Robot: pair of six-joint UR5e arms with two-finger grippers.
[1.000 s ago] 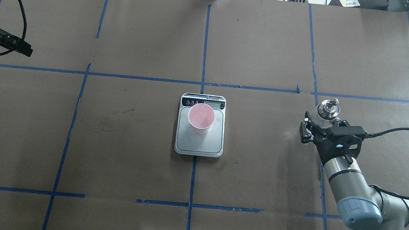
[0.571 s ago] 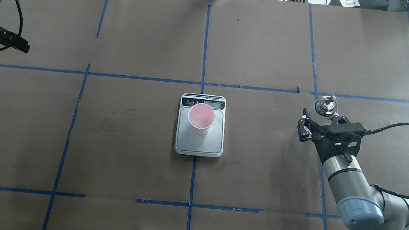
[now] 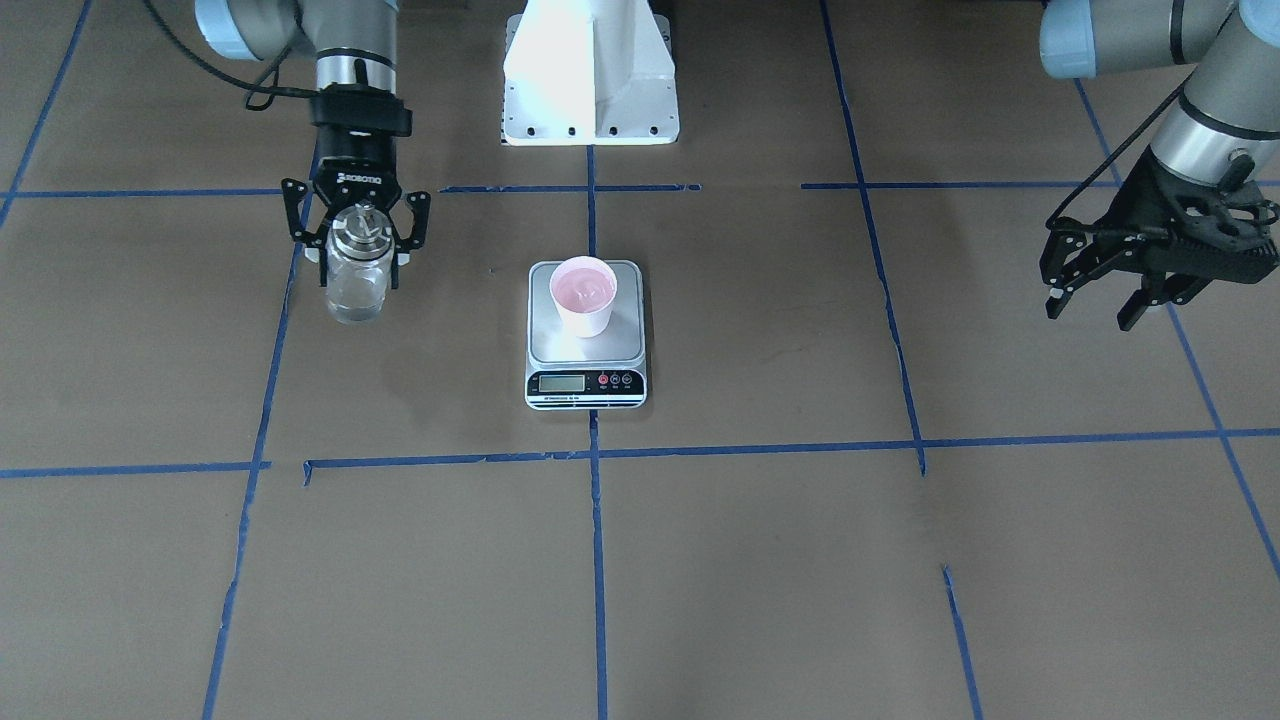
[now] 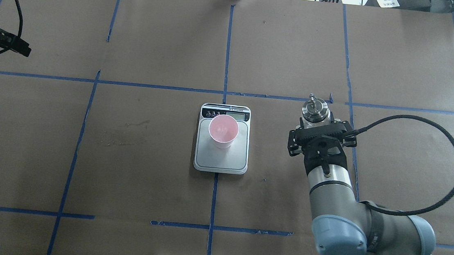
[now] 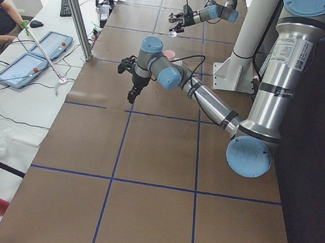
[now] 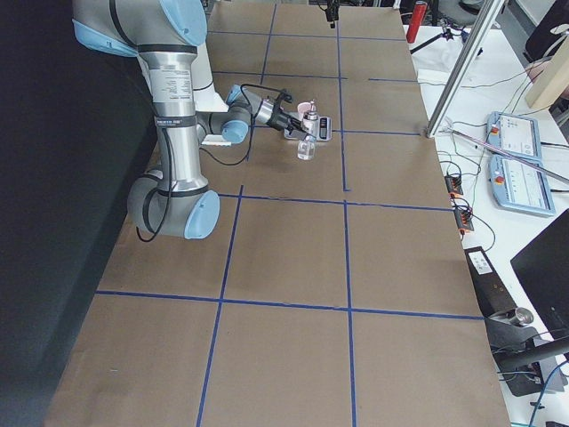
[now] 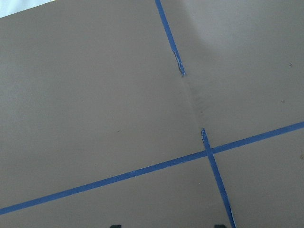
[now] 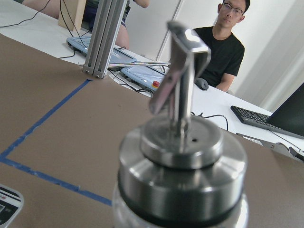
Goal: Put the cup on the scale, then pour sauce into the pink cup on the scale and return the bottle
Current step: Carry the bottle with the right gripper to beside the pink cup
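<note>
The cup [image 4: 223,130], pink inside, stands upright on the scale [image 4: 220,162] at the table's middle; both also show in the front view, the cup [image 3: 584,292] on the scale [image 3: 585,345]. My right gripper [image 4: 316,122] is shut on the bottle [image 4: 315,109], held upright above the table to the right of the scale and apart from it. In the front view the gripper [image 3: 356,248] grips the bottle [image 3: 354,280] below its collar. The right wrist view shows the bottle's metal collar and spout [image 8: 183,156] close up. My left gripper [image 3: 1090,310] is open and empty, far from the scale.
Brown paper with blue tape lines covers the table. The white robot base plate [image 3: 590,70] sits at the robot's edge. An operator [image 8: 228,42] sits beyond the far edge, beside tablets [image 5: 38,54] and cables.
My right gripper has carried the bottle leftward, toward the scale. The left gripper has barely moved. Cup and scale have not moved.
</note>
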